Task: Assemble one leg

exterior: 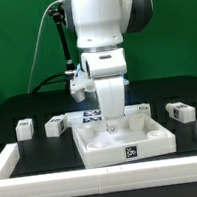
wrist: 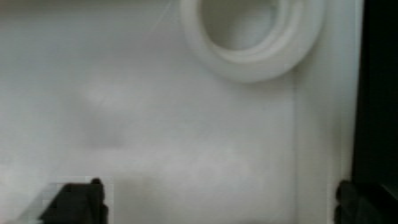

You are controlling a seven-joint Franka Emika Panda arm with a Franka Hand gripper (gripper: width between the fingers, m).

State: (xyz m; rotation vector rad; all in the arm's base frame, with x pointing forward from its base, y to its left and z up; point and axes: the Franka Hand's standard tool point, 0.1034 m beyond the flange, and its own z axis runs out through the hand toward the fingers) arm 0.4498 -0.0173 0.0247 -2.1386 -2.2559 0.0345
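Now counting four legs in the exterior view, all lying in a row across the middle of the frame on the black table (exterior: 37, 145): far-left leg (exterior: 25, 126), second leg (exterior: 57, 125), third leg (exterior: 141, 111), far-right leg (exterior: 179, 111). Also counting one white tray (exterior: 102, 154) at lower centre, one marker board (exterior: 88, 114) just behind it, and one gripper (exterior: 112, 125). Hanging straight down into the tray, between second leg and third leg, nearer the third, touching neither. In the wrist view, showing dark fingertips (wrist: 75, 203) spread wide toward the lower corners, clasping nothing, hovering over the tray's white floor and one round ring (wrist: 249, 40) at upper centre.
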